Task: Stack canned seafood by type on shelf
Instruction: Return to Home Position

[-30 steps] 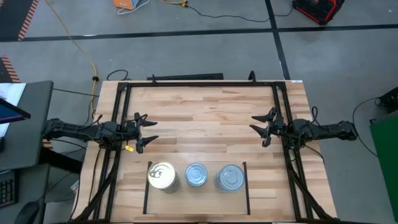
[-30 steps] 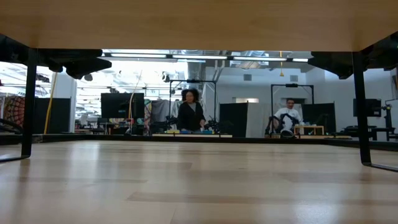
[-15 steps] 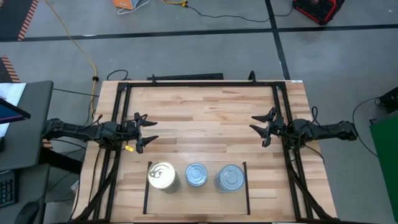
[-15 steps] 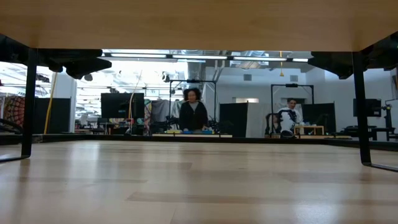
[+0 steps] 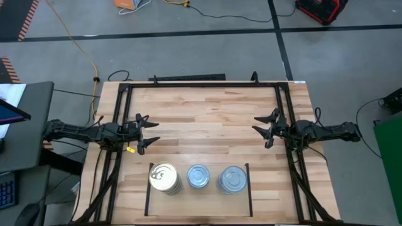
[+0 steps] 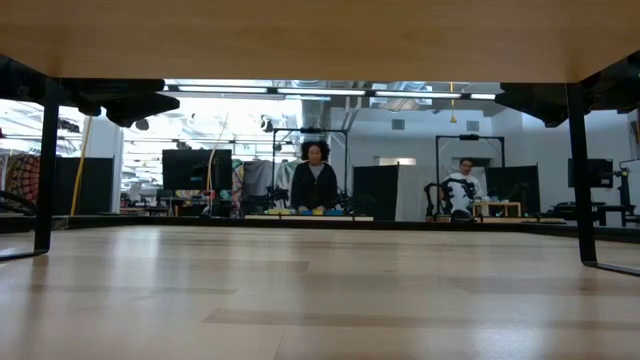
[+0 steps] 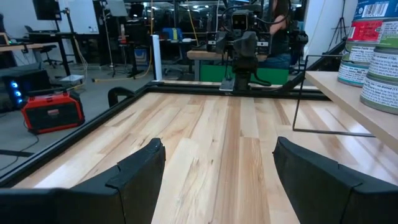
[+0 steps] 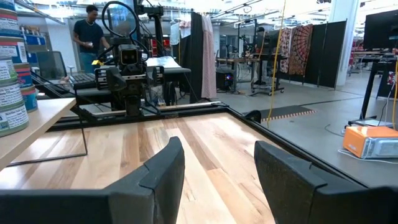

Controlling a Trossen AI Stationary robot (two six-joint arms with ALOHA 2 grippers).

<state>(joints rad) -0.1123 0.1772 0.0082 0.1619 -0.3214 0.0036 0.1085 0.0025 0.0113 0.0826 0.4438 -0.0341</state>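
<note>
Three stacks of flat round tins stand on the shelf [image 5: 246,188], a black-lined plank patch at the table's near edge: a gold-topped stack [image 5: 164,177] on the left, a silver-topped stack [image 5: 198,176] in the middle, another silver-topped stack [image 5: 232,179] on the right. The stacks also show in the left wrist view [image 7: 372,53] and the right wrist view [image 8: 11,74]. My left gripper [image 5: 148,132] hovers open at the table's left side. My right gripper [image 5: 260,130] hovers open at the right side. Both are well clear of the tins.
A black metal frame [image 5: 201,85] runs around the table top; the shelf's legs [image 6: 42,165] show in the low view. Bare wood lies between the two grippers. Two people [image 6: 314,180] are in the room far beyond the table.
</note>
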